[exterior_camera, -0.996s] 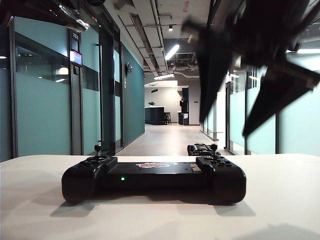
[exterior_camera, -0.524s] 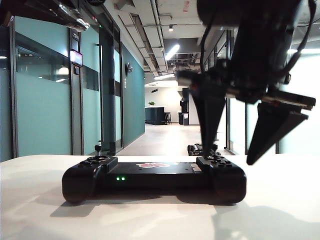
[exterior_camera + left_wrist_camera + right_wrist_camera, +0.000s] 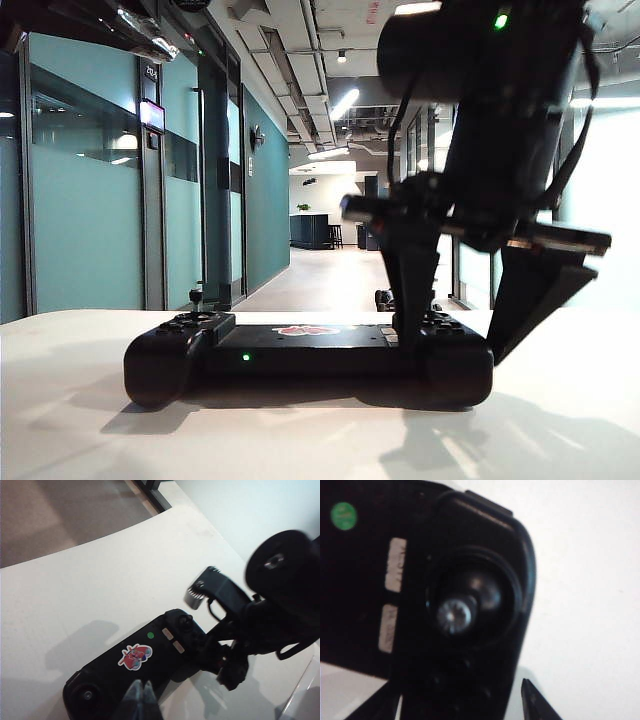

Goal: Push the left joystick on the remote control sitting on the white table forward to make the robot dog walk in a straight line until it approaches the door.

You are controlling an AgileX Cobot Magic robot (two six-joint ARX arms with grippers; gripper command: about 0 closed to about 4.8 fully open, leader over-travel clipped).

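The black remote control (image 3: 300, 352) lies on the white table (image 3: 90, 420). Its left joystick (image 3: 196, 297) stands upright and untouched. My right gripper (image 3: 452, 345) is open and hangs low over the remote's right handle, one finger on each side of it. In the right wrist view that handle's joystick (image 3: 454, 614) fills the middle, between the two fingertips (image 3: 537, 705). My left gripper (image 3: 141, 691) is shut and is held high above the table, up and to the left of the left joystick (image 3: 87, 695). The robot dog (image 3: 381, 298) is mostly hidden behind a right finger.
A corridor with teal glass walls (image 3: 90, 200) runs away beyond the table's far edge. The right arm (image 3: 280, 595) reaches over the table (image 3: 75, 590) beside the remote. A green light (image 3: 245, 357) glows on the remote's front face.
My right gripper has come down from high above the remote to straddle its right handle, still open. The remote and the left gripper have not moved.
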